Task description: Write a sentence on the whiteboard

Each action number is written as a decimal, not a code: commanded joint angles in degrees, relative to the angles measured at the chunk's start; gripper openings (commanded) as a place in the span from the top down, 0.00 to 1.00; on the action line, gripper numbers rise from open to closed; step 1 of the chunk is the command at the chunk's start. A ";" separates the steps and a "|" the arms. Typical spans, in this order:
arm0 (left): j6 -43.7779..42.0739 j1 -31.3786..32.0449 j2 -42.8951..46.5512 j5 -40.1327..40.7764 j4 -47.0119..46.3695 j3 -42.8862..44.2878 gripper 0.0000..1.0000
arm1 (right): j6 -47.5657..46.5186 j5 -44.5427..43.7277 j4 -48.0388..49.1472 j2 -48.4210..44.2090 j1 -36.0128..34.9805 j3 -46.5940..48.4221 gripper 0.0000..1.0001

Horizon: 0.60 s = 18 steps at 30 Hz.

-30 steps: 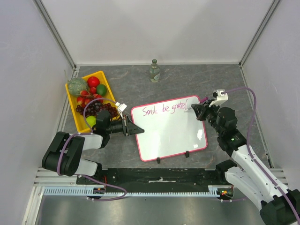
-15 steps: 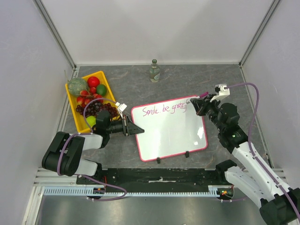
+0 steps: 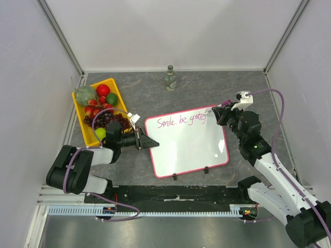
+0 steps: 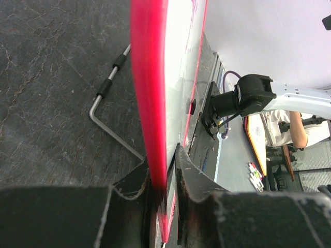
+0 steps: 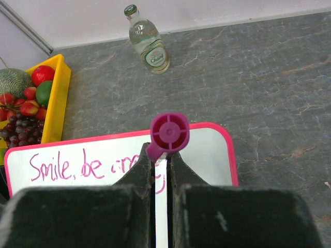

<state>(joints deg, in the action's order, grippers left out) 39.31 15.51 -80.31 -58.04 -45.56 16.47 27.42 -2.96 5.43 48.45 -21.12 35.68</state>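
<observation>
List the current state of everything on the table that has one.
Rounded white pink-rimmed whiteboard: edge clamped by left gripper.
Pink cursive sentence: unfinished.
Magenta marker: held by right gripper.
Clear glass bottle: upright, capped.
Yellow plastic tray: full of fruit.

Dark grey marbled counter (image 3: pixel 207 88). At its far left a yellow tray (image 3: pixel 76 108), lying at an angle and packed with fruit: a bumpy green melon (image 3: pixel 85 94) at the far end, a red apple (image 3: pixel 103 90) and a lime (image 3: pixel 111 98) just beside it, dark grapes (image 3: pixel 111 121) nearer, a green apple (image 3: pixel 101 133) at the near end. A clear glass bottle (image 3: pixel 170 78) — green label, capped — stands upright by the back wall, well apart from the tray.
</observation>
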 commanded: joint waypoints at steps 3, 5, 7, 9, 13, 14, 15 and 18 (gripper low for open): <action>-6.09 0.84 -0.72 2.76 1.70 -1.00 0.98 | -1.40 -2.14 1.51 1.12 0.56 0.18 1.00; -6.09 0.75 -0.81 2.67 1.70 -1.09 0.98 | -1.58 -2.14 1.51 1.47 0.47 0.09 1.00; -6.09 0.75 -0.81 2.76 1.70 -1.09 0.98 | -1.84 -2.49 1.25 1.65 0.65 0.00 1.00; -6.00 0.84 -0.72 2.76 1.70 -1.00 0.98 | -2.02 -2.75 1.07 1.56 0.65 -0.17 1.00; -6.09 0.84 -0.63 2.76 1.70 -1.09 0.98 | -2.54 -4.07 0.11 1.13 0.73 -0.17 1.00; -6.09 0.75 -0.72 2.76 1.70 -1.09 0.98 | -2.55 -4.24 -0.16 0.95 0.82 -0.17 1.00; -6.09 0.84 -0.72 2.76 1.70 -1.09 0.98 | -2.63 -4.59 -0.42 0.86 0.82 -0.17 1.00; -6.09 0.75 -0.72 2.76 1.70 -1.09 0.98 | -2.81 -5.21 -0.95 0.42 1.00 -0.17 1.00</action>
<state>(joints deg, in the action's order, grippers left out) 39.31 15.51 -80.31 -58.02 -45.54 16.47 26.48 -5.17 5.48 49.58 -20.75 35.68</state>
